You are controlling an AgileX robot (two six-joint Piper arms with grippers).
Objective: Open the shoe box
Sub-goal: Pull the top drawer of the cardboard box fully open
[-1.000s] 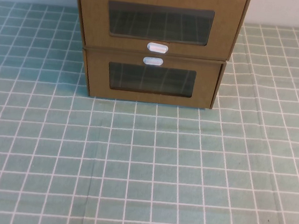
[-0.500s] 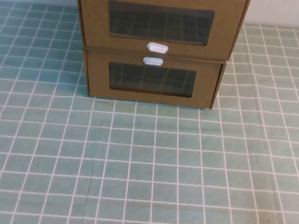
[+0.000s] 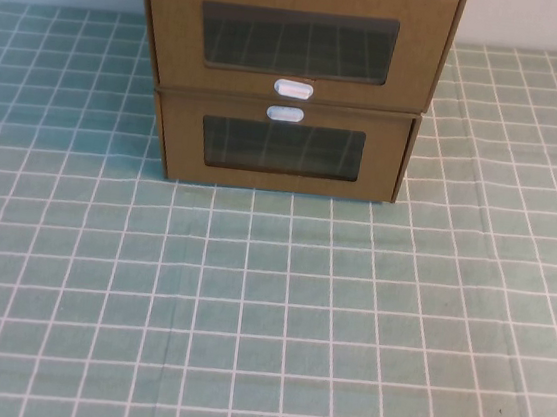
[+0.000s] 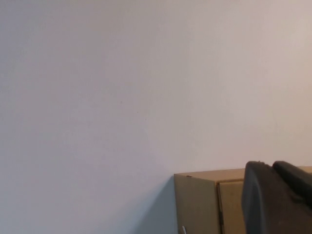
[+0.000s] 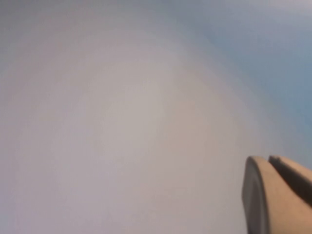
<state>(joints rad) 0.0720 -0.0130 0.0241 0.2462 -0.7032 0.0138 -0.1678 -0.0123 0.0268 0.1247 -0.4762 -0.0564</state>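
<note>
While the shoe box (image 3: 288, 79) stands closed | my left gripper (image 4: 272, 168): together, facing the wall (image 4: 122, 97) above it | my right gripper (image 5: 268, 158): together, outside the high view.

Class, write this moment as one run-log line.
shoe boxes: stacked, closed | left gripper: shut, outside high view, facing box corner | right gripper: shut, outside high view, facing wall

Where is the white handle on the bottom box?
High view: the white handle sits at the table's far middle, high on the lower box's front, under the upper box's handle. Only wrist views show the left hand and right hand.
</note>
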